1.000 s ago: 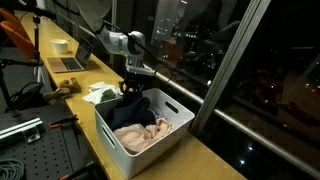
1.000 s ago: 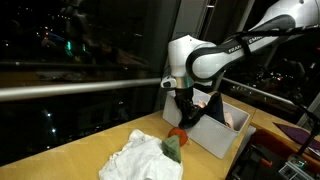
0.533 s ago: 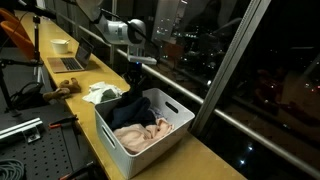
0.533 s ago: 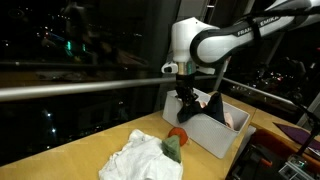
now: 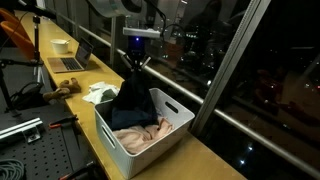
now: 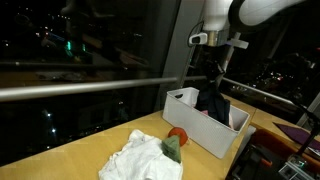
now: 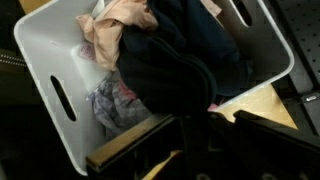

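Jaws clamped on the top of a dark garment (image 5: pixel 130 95). Gripper (image 5: pixel 135 62) is directly above the white bin (image 5: pixel 114 148). The garment hangs straight down with its lower end inside the bin, against a pink cloth (image 5: pixel 140 137). In the wrist view, dark fabric fills the bin's middle and the pink cloth is at one end. White cloth (image 6: pixel 140 158) and a red-green item (image 6: pixel 175 142) lie on the wooden table (image 6: pixel 70 160), near the bin.
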Tool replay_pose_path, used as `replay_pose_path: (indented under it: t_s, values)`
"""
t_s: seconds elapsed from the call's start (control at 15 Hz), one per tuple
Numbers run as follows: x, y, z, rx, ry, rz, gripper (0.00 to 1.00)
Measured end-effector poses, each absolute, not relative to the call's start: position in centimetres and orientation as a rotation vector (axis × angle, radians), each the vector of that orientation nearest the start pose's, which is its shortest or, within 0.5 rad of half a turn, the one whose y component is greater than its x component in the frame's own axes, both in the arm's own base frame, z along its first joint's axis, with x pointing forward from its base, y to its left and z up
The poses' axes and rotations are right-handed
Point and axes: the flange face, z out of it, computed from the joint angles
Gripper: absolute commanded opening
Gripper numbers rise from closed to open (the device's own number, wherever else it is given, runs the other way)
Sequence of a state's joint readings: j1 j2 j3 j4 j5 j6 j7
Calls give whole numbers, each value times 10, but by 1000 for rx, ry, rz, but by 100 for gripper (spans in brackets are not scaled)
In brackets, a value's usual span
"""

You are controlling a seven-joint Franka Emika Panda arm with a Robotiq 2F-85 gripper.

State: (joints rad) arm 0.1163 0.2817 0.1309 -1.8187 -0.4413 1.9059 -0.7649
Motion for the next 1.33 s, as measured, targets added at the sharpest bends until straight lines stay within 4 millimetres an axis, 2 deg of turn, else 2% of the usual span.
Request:
replay_pose_path:
  t_s: [0.13,0.2,0.27,0.47,0.73,0.87,0.93,1.13,1.33]
  values:
    - [585,99,361,-2844,-1862,516,1]
    - [580,94,349,-2850,-1835,536,30]
    - [576,90,336,-2857,-1809,549,31]
    - [565,81,305,-2883,-1729,579,51]
    - [556,79,290,-2912,-1669,593,81]
    - [555,81,291,-2929,-1651,586,95]
    - [555,84,295,-2942,-1644,573,99]
    - [554,100,325,-2994,-1643,480,100]
    - [551,135,367,-3028,-1690,332,100]
